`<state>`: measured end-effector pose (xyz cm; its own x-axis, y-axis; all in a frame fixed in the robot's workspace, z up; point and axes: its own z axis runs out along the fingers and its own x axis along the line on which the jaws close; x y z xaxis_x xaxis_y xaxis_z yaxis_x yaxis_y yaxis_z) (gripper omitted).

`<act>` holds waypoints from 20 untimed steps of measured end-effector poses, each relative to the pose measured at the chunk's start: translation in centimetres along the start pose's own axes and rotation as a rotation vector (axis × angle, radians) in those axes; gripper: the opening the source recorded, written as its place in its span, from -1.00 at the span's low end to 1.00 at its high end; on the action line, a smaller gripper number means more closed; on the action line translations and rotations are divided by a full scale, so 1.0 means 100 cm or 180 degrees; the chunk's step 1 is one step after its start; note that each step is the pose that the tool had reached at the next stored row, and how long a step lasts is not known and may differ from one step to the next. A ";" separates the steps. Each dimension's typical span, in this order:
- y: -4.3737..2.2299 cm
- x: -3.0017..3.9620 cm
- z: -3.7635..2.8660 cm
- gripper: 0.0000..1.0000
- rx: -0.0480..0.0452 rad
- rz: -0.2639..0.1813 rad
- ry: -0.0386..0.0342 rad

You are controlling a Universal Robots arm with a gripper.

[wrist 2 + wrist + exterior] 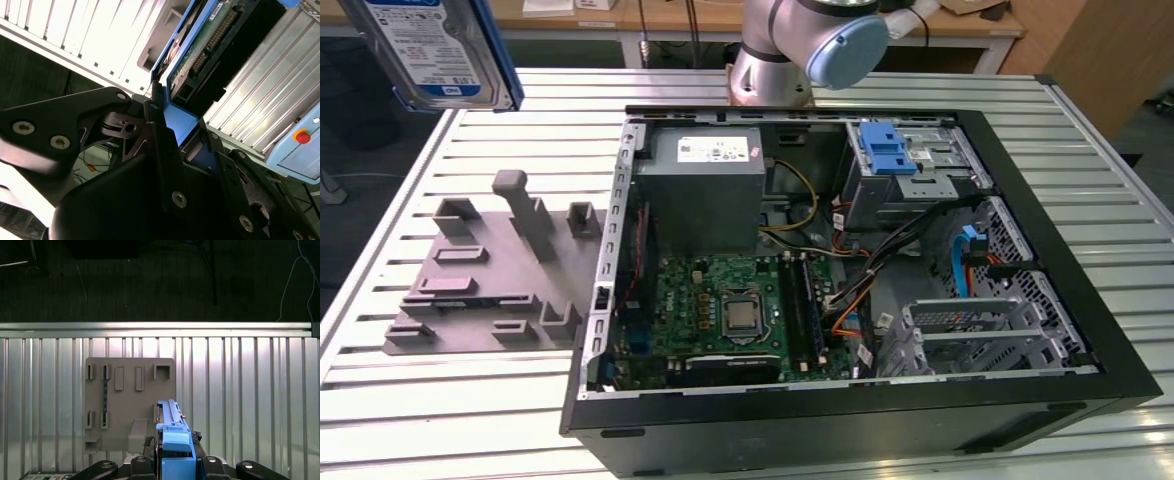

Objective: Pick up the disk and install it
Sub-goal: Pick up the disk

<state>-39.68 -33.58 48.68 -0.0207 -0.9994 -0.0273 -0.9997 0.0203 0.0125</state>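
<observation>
One disk [434, 50], likely dense, rigid and shock-sensitive, hangs raised over the slatted table [454, 420] near the grey fixture plate [480, 290]. The tool [176, 465] is clamped narrow on the edges of its blue bracket [175, 440], a sound hold. The open computer case [854, 430] lies beside.

The exterior view's top edge is cutting off the disk [434, 50] and the arm [807, 45], while the end effector [173, 445] and the disk's held end are out of the frame.
</observation>
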 end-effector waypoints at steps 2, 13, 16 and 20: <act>-0.0003 0.0000 0.0000 -0.26 0.0000 0.0000 0.0000; -0.0031 -0.0001 0.0000 -0.26 0.0000 0.0000 0.0000; -0.0039 -0.0001 0.0000 -0.26 0.0000 0.0000 0.0000; -0.0050 -0.0001 0.0000 -0.26 0.0000 0.0000 0.0000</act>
<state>-39.18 -33.58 48.67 -0.0207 -0.9994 -0.0274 -0.9997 0.0204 0.0124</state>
